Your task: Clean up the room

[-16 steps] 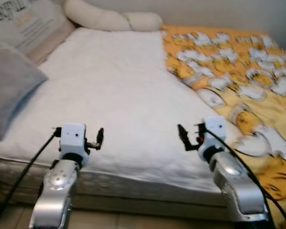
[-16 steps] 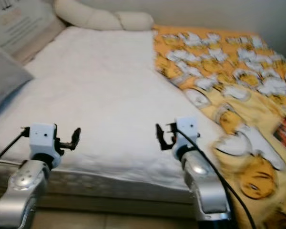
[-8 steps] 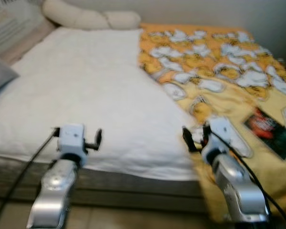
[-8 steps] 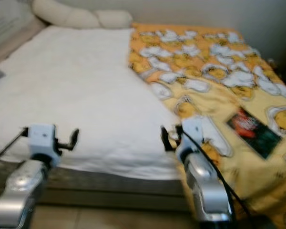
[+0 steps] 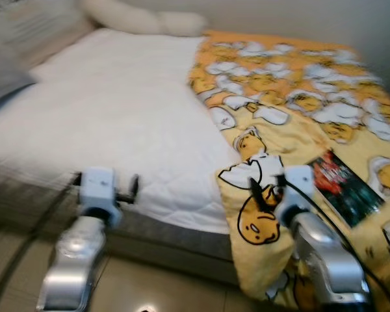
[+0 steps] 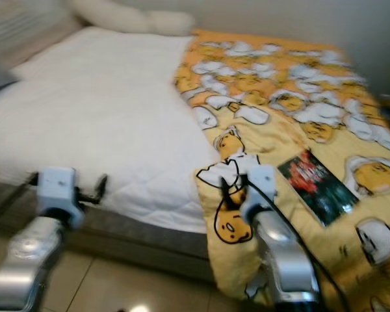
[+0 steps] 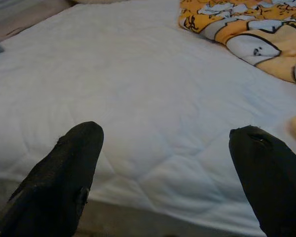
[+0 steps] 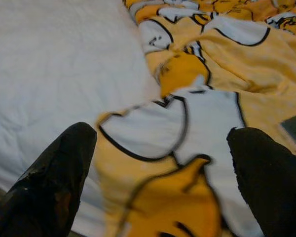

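Observation:
A bed with a white quilted mattress cover (image 5: 123, 110) lies in front of me. A yellow blanket (image 5: 279, 84) with a cartoon print covers its right half and hangs over the near edge. A dark book (image 5: 341, 185) lies flat on the blanket at the right. My left gripper (image 5: 133, 187) is held out at the mattress's near edge, open and empty, with white cover ahead of its fingers (image 7: 69, 163). My right gripper (image 5: 260, 194) is open and empty above the blanket's folded corner (image 8: 172, 128).
Long cream pillows (image 5: 143, 23) lie at the head of the bed, and a grey pillow (image 5: 3, 78) lies at the far left. Tiled floor (image 5: 162, 286) runs along the bed's near side. A pale wall stands behind the bed.
The whole picture has shifted, so the camera has moved: the blanket's hanging edge and the book have come into view. Both arms have moved with the camera, with grippers open.

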